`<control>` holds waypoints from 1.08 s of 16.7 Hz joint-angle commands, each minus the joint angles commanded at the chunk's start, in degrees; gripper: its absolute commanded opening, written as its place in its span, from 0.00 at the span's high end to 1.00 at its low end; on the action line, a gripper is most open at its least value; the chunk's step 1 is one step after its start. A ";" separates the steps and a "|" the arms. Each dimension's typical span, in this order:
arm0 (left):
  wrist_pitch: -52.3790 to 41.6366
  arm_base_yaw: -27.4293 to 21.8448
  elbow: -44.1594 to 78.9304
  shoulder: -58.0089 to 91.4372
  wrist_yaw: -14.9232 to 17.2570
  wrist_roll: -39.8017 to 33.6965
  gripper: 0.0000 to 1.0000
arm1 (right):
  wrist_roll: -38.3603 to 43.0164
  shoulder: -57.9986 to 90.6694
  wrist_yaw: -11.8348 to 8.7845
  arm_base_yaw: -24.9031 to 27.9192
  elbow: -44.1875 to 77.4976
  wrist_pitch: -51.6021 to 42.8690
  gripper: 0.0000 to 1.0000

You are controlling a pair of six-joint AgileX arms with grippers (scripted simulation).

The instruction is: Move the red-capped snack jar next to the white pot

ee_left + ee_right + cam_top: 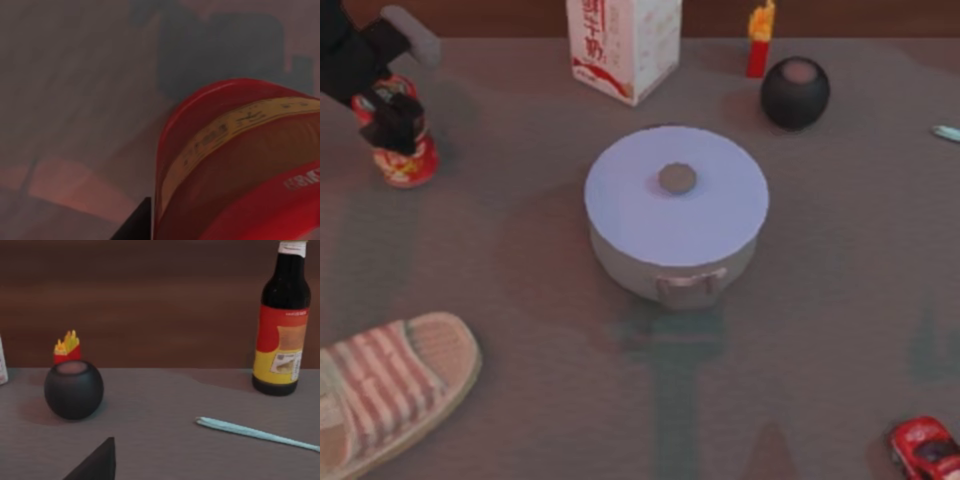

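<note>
From the top view I had my left gripper at the table's far left, set down over the red-capped snack jar, its dark body covering most of the lid. The jar stood upright there, well apart from the white pot, which sat near the middle with its handle turned toward the near edge. I could not tell from above whether the fingers were touching the jar.

The left wrist view filled in only a little: the jar's red wall and cream band crowded the picture, with one dark fingertip just beside it. I could not tell how wide the jaws stood.

My right arm did not appear from above. Its wrist view gave me a dark fingertip alone, so I could not tell its jaws either. That view also showed a brown sauce bottle that the top view lacked, plus the black round speaker, the toy french fries behind it and a pale blue stick.

Between jar and pot the table lay bare. A milk carton stood at the far edge, a striped slipper at the near left corner, and a red toy car at the near right.
</note>
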 joint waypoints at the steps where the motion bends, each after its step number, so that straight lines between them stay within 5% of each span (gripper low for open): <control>1: 0.00 0.19 0.01 0.01 -0.02 0.10 1.00 | 0.00 0.00 0.00 0.00 0.00 0.00 0.00; 18: -3.19 2.14 -25.64 -28.75 -0.27 0.60 1.00 | 0.00 0.00 0.00 0.00 0.00 0.00 0.00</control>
